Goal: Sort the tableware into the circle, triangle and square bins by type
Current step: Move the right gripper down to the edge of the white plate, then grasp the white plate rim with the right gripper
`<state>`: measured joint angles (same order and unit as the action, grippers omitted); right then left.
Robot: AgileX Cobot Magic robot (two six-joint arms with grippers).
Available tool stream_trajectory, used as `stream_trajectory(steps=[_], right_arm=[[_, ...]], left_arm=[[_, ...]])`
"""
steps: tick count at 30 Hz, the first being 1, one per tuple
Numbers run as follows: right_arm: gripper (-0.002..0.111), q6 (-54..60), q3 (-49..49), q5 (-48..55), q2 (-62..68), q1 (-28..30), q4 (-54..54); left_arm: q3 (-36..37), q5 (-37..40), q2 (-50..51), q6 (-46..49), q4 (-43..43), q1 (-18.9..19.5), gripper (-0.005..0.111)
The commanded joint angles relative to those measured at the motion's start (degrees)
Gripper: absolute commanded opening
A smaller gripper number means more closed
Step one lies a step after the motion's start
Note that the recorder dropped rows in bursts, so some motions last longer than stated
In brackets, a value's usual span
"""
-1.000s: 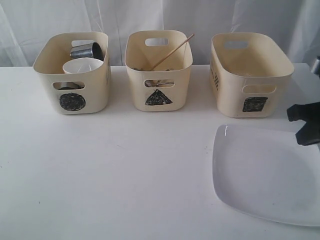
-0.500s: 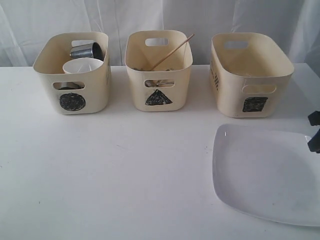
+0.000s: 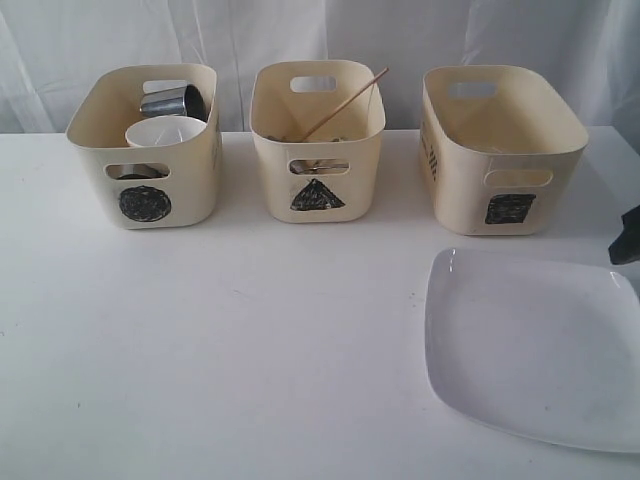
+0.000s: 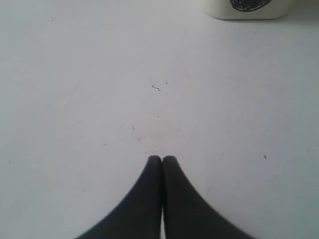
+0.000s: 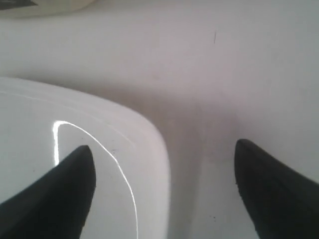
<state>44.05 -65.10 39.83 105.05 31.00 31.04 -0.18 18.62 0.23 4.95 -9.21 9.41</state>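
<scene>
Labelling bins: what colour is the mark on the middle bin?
Black, a scribbled triangle on the cream middle bin; shows best in the exterior view.

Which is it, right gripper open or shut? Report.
Open: the right gripper shows jaws wide apart, straddling the plate edge, gripping nothing.

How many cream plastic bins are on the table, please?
3. The circle bin stands left, the triangle bin in the middle, the square bin right. None seems hidden.
</scene>
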Motion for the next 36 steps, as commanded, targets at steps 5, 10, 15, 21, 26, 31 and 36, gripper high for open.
stream_trajectory(steps=[5, 10, 15, 21, 26, 31, 36], right_arm=[[0.072, 11.9, -0.3, 2.4, 4.7, 0.4, 3.9], [0.072, 19.5, -0.3, 1.9, 7.0, 0.4, 5.4], [0.072, 22.3, -0.3, 0.9, 9.5, 0.4, 7.4], [0.068, 28.4, -0.2, 3.0, 12.4, -1.4, 8.1], [0.051, 29.2, -0.2, 7.9, 14.5, -4.0, 6.8], [0.039, 29.2, 0.1, 11.8, 15.3, -5.8, 3.7], [0.022, 29.3, 0.6, 16.4, 15.4, -6.0, 1.7]], left_arm=[[0.2, 1.5, -0.2, 0.0, -0.6, 0.3, 0.0], [0.2, 1.5, -0.2, 0.0, -0.6, 0.3, 0.0], [0.2, 1.5, -0.2, 0.0, -0.6, 0.3, 0.0], [0.2, 1.5, -0.2, 0.0, -0.6, 0.3, 0.0], [0.2, 1.5, -0.2, 0.0, -0.6, 0.3, 0.0], [0.2, 1.5, -0.2, 0.0, -0.6, 0.3, 0.0], [0.2, 1.5, -0.2, 0.0, -0.6, 0.3, 0.0]])
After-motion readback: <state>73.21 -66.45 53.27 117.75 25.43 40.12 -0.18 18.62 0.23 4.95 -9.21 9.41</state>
